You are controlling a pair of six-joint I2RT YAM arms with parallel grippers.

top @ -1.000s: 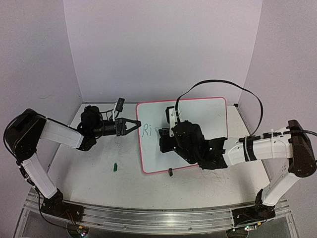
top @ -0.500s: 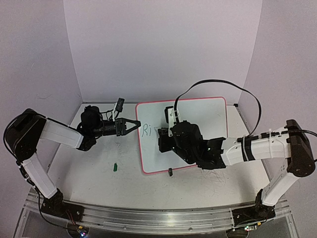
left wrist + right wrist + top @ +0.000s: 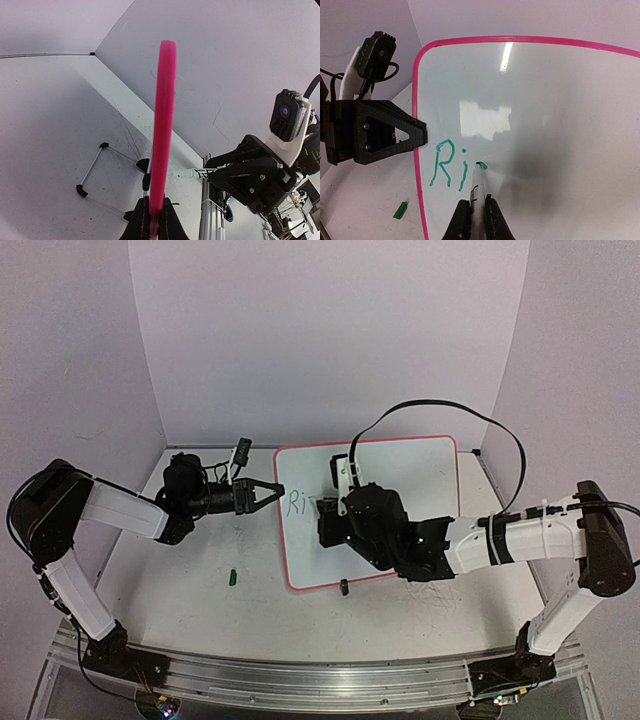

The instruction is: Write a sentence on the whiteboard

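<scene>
— Where do we find the whiteboard (image 3: 410,475)?
— Toward the table's (image 3: 200,605) right edge. Our left gripper (image 3: 278,489) pinches its left edge; our right gripper (image 3: 473,210) pinches a marker (image 3: 476,185), tip touching beside green "Ri" (image 3: 441,162).

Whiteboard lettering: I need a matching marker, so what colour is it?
The lettering is green, clearest in the right wrist view.

Glossy, smooth whiteboard (image 3: 560,115), pink plastic-looking frame (image 3: 164,125), matt white scuffed table (image 3: 190,585), matt black plastic left tool (image 3: 278,488), smooth plastic marker (image 3: 475,192), brushed metal rail (image 3: 300,676)
</scene>
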